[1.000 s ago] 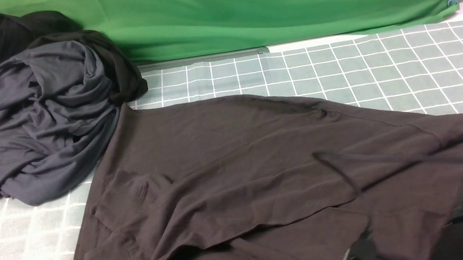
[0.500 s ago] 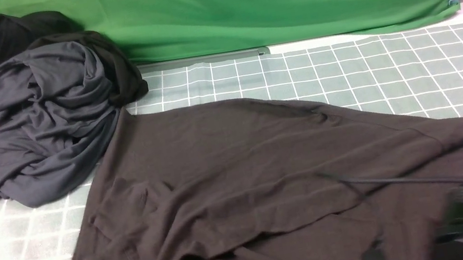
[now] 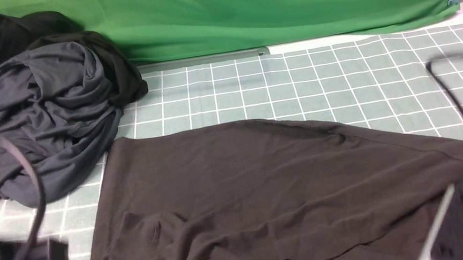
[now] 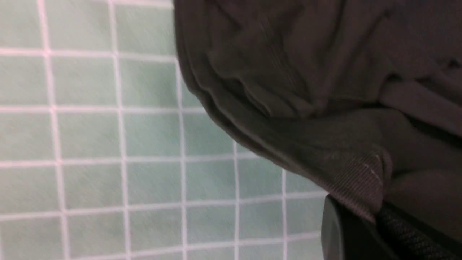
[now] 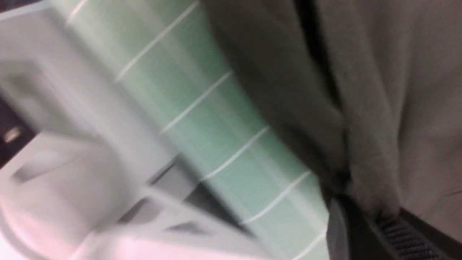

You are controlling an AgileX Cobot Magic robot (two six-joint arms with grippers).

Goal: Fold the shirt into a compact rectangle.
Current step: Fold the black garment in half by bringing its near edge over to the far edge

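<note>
Shirt (image 3: 246, 184) | long axis left–right | neck at robot's right, hem left

The front camera sits on the robot's own side, between the two arms, and faces forward and somewhat downward across the bench (image 3: 298, 75) to the green backdrop (image 3: 261, 1). It is the wide, distant view and takes in most of the shirt (image 3: 246, 184), which its lower edge cuts off. The left wrist camera rides just behind the left end effector (image 4: 379, 216), very near, looking down on the checked cover (image 4: 90, 144) and the shirt's edge. The right wrist camera sits equally near behind the right end effector (image 5: 375, 216), tilted, so the grid lines run slantwise; its picture is blurred. All three views share shirt and checked cover.
</note>
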